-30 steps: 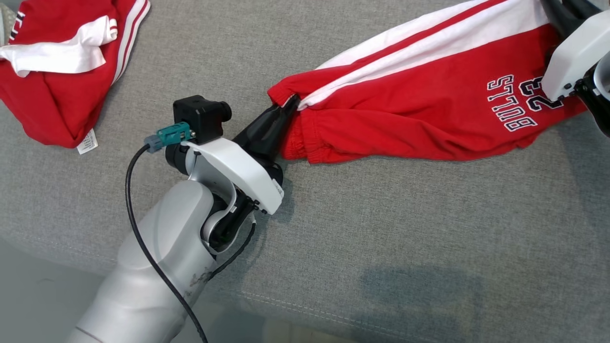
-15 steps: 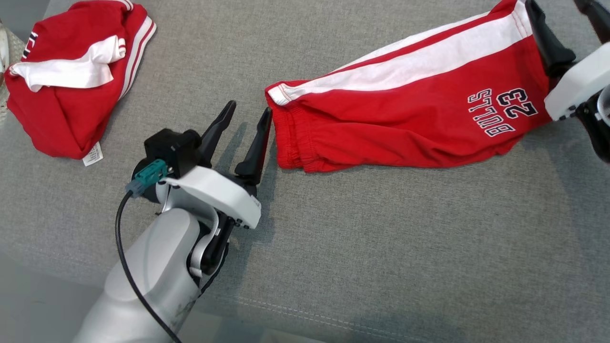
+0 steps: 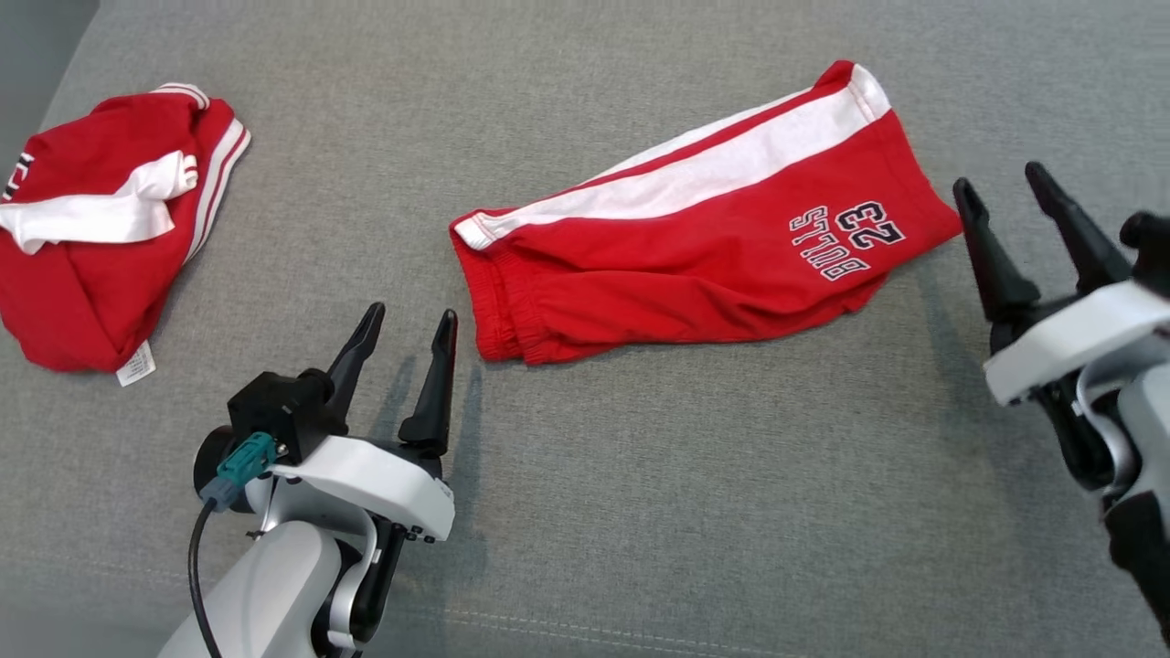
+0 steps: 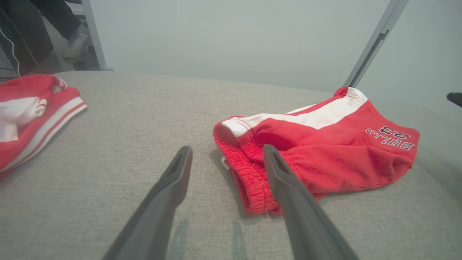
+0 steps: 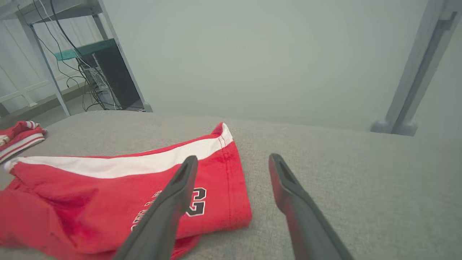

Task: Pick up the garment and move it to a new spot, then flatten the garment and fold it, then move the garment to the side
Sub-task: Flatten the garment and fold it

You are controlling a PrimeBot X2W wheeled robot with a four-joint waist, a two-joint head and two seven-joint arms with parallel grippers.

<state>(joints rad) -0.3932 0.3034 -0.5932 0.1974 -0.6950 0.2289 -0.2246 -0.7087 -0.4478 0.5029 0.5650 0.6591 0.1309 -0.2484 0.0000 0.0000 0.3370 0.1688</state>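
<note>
Grey cushion (image 3: 640, 512): shorts (image 3: 695, 265) lie centre, running eight-to-two o'clock. Left gripper (image 3: 411, 313) at eight, right gripper (image 3: 998, 178) at three, both spread wide, empty, flanking each end, probably for pulling flat.

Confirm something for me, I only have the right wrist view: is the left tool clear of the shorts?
Observer: Yes, the left tool stands open beside the waistband of the shorts, with nothing between its fingers.
Operator: Is that waistband lying flat?
Observer: No, in the left wrist view it is bunched and gapes open slightly.
Operator: Anything else over on that side?
Observer: A crumpled red and white garment lies at the far left, with a white tag at its near edge.
</note>
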